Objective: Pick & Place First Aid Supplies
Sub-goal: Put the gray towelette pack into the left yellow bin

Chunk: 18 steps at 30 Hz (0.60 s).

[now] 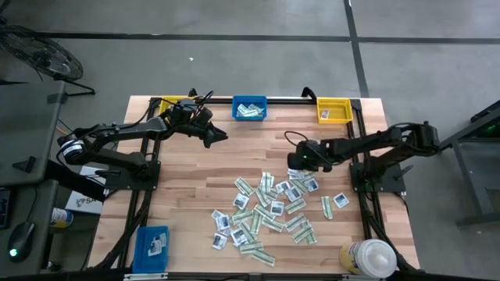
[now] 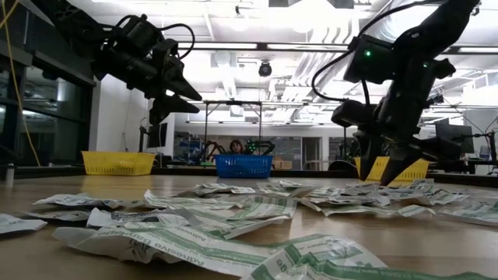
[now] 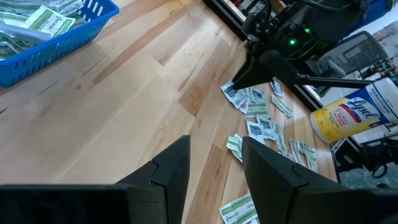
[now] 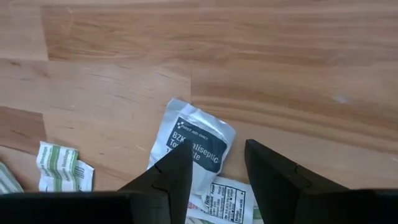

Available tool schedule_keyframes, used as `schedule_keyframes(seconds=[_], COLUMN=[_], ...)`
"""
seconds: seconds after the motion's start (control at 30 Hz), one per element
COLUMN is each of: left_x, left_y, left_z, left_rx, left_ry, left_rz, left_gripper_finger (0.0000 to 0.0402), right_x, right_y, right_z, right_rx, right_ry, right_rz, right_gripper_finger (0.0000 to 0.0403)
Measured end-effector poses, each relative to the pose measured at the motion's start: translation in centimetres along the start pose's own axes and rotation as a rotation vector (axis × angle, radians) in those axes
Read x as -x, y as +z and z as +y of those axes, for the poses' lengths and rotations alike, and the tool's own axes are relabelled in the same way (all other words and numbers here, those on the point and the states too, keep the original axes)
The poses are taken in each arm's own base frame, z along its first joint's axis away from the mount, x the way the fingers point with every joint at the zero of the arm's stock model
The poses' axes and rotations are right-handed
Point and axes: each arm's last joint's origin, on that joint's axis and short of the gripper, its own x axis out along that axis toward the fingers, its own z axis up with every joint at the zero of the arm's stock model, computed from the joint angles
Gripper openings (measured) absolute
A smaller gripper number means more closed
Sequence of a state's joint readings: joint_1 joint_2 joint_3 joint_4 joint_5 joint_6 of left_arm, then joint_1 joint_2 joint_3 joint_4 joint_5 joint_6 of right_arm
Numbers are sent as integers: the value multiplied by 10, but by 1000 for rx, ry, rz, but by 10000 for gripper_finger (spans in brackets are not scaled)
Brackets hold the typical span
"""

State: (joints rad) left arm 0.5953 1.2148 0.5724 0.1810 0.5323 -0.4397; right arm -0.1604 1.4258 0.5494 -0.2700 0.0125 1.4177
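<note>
**Two open grippers above a table strewn with first aid packets**

In the high view, the first aid supplies (image 1: 269,211) are seen lying scattered over the lower centre and lower right of the wooden table (image 1: 195,179), as squarish white packets and narrow green-and-white strips. The right gripper (image 1: 295,161) is being held at the upper edge of this heap, right of centre, with its fingers parted and nothing between them; in the right wrist view a white antiseptic packet (image 4: 194,148) is shown lying on the wood just beyond the fingertips (image 4: 177,168). The left gripper (image 1: 221,138) is being held over bare wood in the upper middle of the frame, well apart from the heap, likewise open and empty. At the top edge, a blue bin (image 1: 250,108) holding a few packets is being flanked by two yellow bins (image 1: 334,110). A second blue bin (image 1: 152,246) is shown at the lower left, and a white-capped bottle (image 1: 367,257) at the lower right.
</note>
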Motion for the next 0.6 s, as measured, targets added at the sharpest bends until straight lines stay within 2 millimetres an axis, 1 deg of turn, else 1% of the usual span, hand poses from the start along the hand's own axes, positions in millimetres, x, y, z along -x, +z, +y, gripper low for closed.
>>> schedule_keyframes(seconds=[0.2,0.4,0.6], left_x=[0,0,0], left_y=[0,0,0], left_z=[0,0,0], left_rx=[0,0,0], left_ry=[0,0,0], left_rz=[0,0,0], left_gripper_finger=[145,145,145], right_x=[-3,-12,-14], right_y=[0,1,1], right_z=[0,4,3], right_rx=[2,7,6], right_ry=[15,40,28], right_rz=[-8,-13,-24], right_gripper_finger=[120,99,79])
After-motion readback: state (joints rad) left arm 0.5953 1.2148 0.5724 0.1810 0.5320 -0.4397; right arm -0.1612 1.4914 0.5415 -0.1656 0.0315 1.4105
